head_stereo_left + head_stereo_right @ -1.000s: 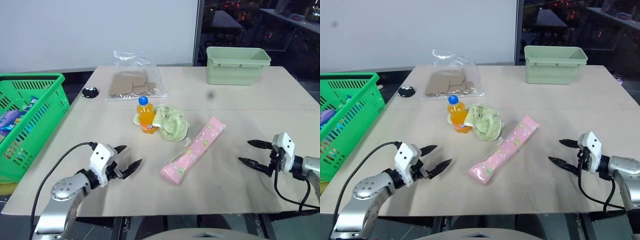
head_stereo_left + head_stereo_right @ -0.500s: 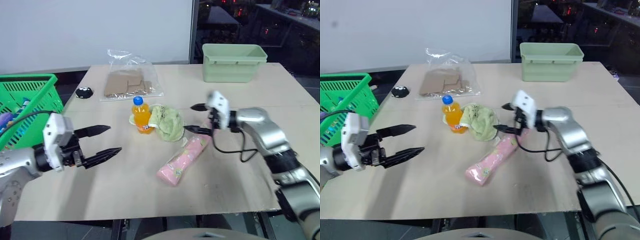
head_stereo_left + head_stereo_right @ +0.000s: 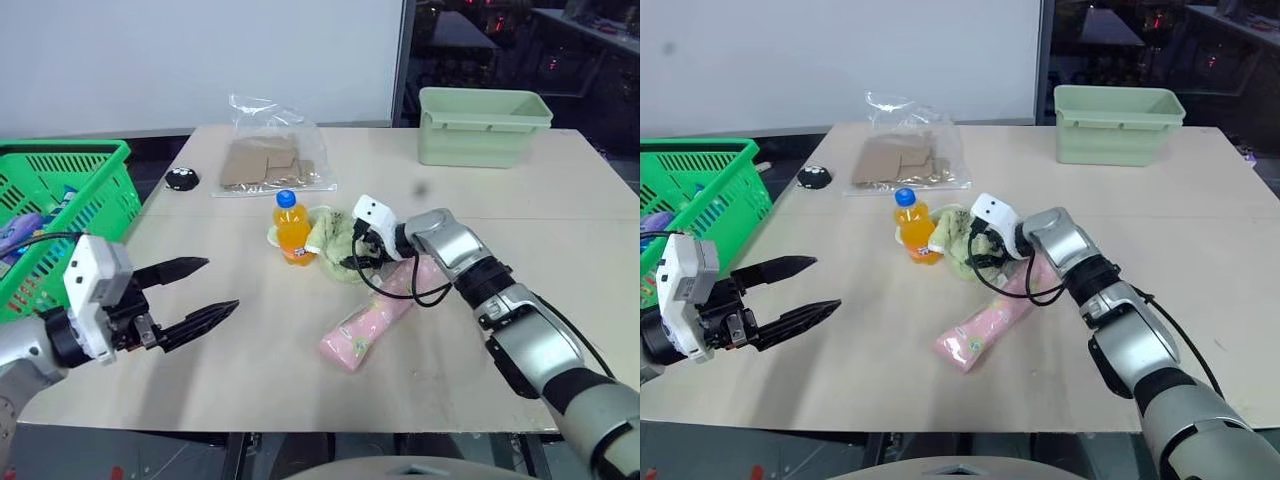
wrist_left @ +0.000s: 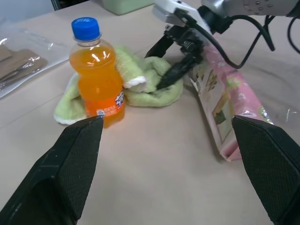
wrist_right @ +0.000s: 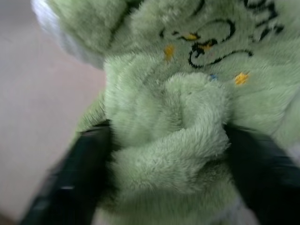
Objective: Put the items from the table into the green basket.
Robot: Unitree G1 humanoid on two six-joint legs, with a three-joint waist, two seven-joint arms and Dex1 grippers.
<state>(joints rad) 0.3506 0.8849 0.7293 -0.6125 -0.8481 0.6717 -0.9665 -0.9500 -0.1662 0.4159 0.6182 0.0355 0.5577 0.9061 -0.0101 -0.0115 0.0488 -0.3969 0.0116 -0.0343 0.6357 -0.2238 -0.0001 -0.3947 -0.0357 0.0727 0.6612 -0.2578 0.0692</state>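
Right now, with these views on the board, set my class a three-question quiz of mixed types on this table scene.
1. True or false: the orange soda bottle stands upright.
2. What is the right end effector closing on? A) pink packet B) green cloth C) plastic bag
3. Fill in: the left end effector hangs ____ with nothing between its fingers.

Key: 1 true. 2 B, the green cloth, bunched between its fingers. 3 open.

Right hand (image 3: 352, 247) crossed over, starting to close on green towel (image 3: 338, 246).
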